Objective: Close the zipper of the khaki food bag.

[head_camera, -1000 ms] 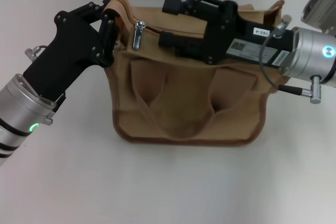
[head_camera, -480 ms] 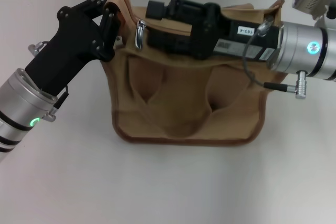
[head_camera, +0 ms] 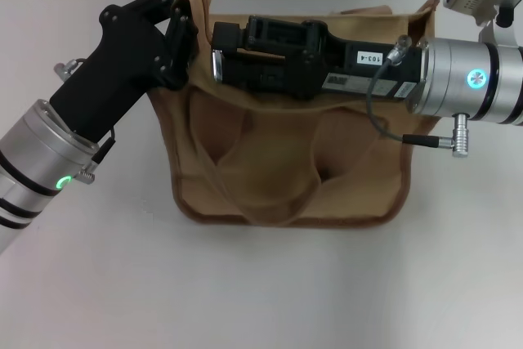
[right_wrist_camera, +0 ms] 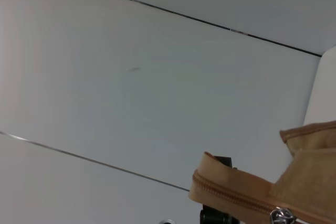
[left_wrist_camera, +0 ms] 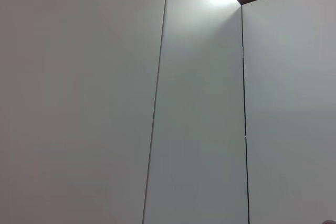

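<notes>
Zipper (head_camera: 218,63) pull at right end effector (head_camera: 222,53), khaki food bag (head_camera: 286,165)

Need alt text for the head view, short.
Khaki food bag on a white table; the right gripper reaches across its top to the silver zipper pull, while the left gripper pinches the bag's left top corner.

The right gripper (head_camera: 225,59) is covering most of the zipper (head_camera: 217,64). Its fingertips are lying too dark to separate. The bag (right_wrist_camera: 294,182) is running off the right wrist view's edge.
</notes>
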`<state>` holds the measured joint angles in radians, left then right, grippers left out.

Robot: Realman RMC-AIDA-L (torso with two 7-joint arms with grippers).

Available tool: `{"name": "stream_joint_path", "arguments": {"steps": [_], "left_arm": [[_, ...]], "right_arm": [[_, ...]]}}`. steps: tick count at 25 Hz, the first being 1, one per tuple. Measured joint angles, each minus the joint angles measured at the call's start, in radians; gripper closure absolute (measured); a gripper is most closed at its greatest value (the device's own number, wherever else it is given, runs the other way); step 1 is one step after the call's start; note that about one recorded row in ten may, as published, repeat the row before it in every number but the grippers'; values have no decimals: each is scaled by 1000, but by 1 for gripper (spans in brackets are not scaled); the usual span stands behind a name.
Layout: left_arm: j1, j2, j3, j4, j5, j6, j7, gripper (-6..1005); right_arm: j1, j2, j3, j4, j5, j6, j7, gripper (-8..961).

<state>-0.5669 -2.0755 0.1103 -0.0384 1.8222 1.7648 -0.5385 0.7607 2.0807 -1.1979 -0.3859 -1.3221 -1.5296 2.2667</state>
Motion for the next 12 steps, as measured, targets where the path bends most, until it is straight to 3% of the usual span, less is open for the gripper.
{"name": "stream_joint_path", "arguments": {"steps": [12], "left_arm": [[-16,-1,0,0,0,-23,-3,978]], "right_arm": [[4,-3,16,-17,5,-2,1,215]]}}
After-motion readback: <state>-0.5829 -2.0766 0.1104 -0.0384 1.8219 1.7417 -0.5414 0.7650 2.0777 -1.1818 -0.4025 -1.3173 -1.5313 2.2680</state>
